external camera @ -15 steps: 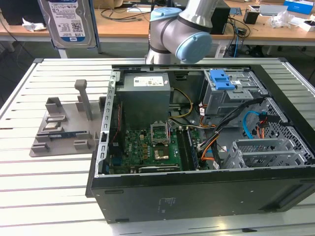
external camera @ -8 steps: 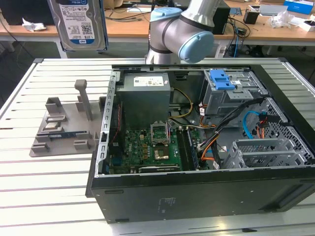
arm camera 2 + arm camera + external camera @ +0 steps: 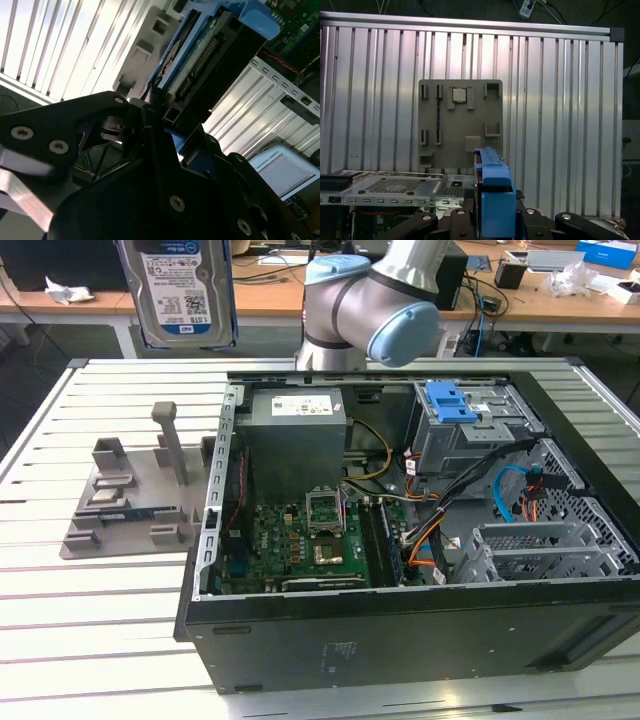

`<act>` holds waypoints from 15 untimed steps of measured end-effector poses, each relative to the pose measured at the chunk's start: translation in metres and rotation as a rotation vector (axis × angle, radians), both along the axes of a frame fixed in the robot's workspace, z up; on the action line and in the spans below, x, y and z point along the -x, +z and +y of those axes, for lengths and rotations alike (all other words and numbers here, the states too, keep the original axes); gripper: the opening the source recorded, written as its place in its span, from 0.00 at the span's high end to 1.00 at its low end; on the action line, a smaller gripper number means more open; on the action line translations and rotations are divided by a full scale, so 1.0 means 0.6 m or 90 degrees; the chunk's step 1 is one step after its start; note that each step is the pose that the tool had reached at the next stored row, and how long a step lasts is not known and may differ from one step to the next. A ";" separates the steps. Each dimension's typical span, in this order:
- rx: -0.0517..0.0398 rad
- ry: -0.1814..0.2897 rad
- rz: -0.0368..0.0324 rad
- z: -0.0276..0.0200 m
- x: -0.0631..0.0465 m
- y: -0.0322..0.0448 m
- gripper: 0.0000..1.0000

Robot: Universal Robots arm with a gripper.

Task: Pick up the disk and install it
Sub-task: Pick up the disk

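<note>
Honestly, gripper (image 3: pixel 495 216) clamped on disk (image 3: pixel 186 290) by edge, disk hanging high beside case (image 3: pixel 300 640). Watch out: narrow grip could let it swing, so you clip case wall.

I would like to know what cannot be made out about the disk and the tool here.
- Exterior view: the disk is cut off by the picture's upper edge.
- First wrist view: the disk is edge-on, so its label is hidden.
- Second wrist view: the black body of the tool covers the clamped end of the disk, hiding the contact points.
</note>
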State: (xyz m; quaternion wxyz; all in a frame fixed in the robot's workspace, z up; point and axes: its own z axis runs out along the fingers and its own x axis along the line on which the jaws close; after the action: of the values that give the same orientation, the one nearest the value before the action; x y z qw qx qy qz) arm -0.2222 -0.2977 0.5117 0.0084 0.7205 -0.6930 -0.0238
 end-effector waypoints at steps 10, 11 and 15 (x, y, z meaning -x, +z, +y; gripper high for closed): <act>-0.0001 0.000 0.0002 -0.0188 -0.045 -0.002 0.63; 0.0000 0.000 0.0002 -0.0203 -0.048 -0.002 0.63; 0.0000 0.000 0.0003 -0.0269 -0.063 -0.003 0.63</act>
State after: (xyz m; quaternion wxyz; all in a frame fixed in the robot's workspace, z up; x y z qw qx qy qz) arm -0.1843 -0.3139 0.5099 0.0086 0.7205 -0.6930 -0.0239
